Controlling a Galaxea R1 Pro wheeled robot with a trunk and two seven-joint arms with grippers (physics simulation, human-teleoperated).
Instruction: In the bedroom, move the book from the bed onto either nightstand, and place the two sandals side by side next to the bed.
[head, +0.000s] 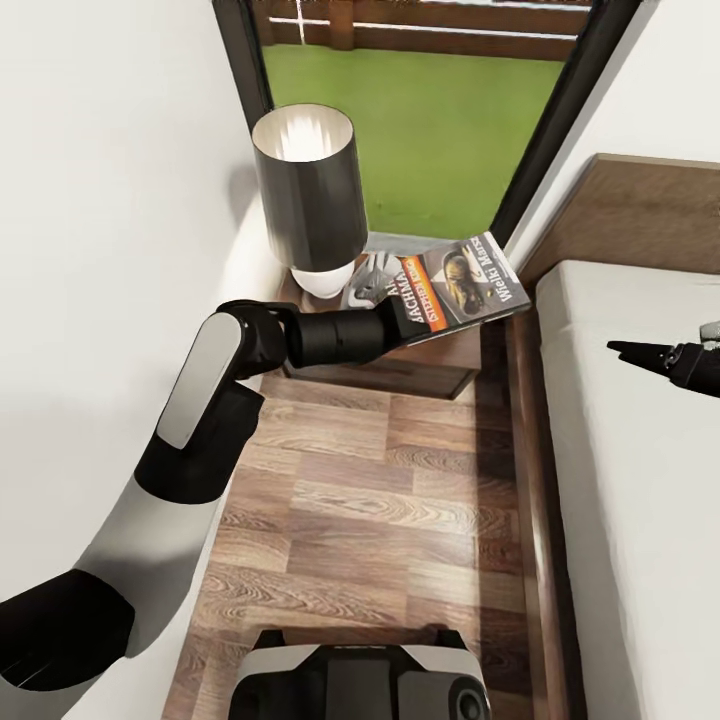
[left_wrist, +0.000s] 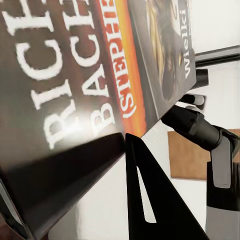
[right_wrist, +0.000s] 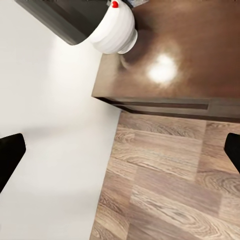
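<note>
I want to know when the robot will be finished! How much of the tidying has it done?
Looks done: the small dark paperback book with the orange cover is off the pale grey-white bed. In hand: the left gripper holds it over the dark brown wooden nightstand, beside the dark-shaded lamp. Left: setting it down, then placing the two sandals by the bed.

Left gripper (head: 400, 318): clamped on book (head: 462, 283)
Below book: nightstand (head: 440, 358)
Beside gripper: lamp (head: 310, 195)
Bed (head: 640, 480): well apart
</note>
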